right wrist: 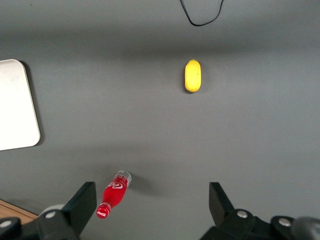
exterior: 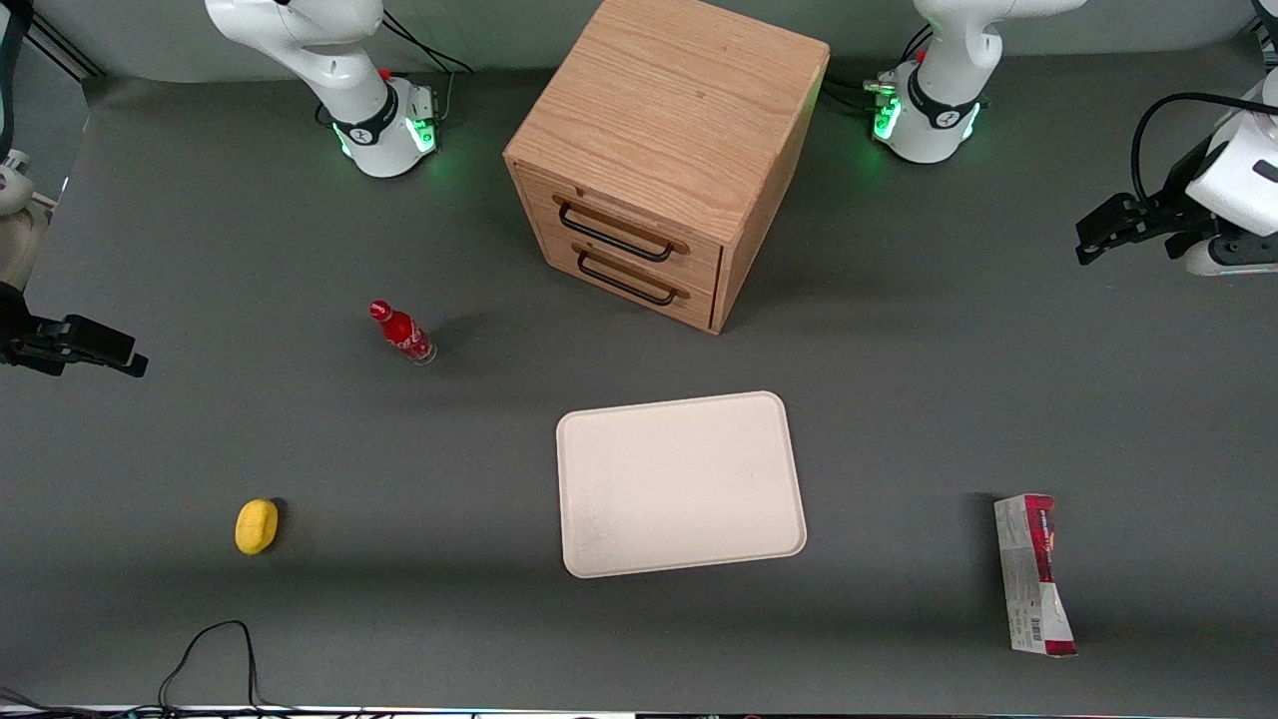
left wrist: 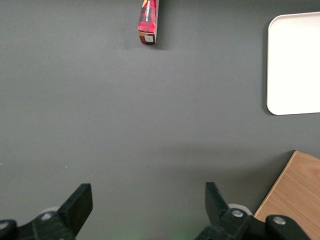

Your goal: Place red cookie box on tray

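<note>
The red cookie box [exterior: 1035, 573] lies flat on the grey table near the front camera, toward the working arm's end; its whitish printed face with a barcode shows. In the left wrist view one end of the red cookie box [left wrist: 148, 21] shows. The cream-white tray [exterior: 680, 483] sits near the table's middle, nothing on it, and part of the tray [left wrist: 295, 62] also appears in the wrist view. My left gripper [exterior: 1098, 238] hovers at the working arm's end, well above the table and farther from the front camera than the box. The gripper [left wrist: 148, 200] is open, nothing between its fingers.
A wooden drawer cabinet [exterior: 667, 155] with two drawers stands farther from the front camera than the tray. A small red bottle [exterior: 402, 333] and a yellow object [exterior: 257, 525] lie toward the parked arm's end. A black cable [exterior: 210, 654] loops at the front edge.
</note>
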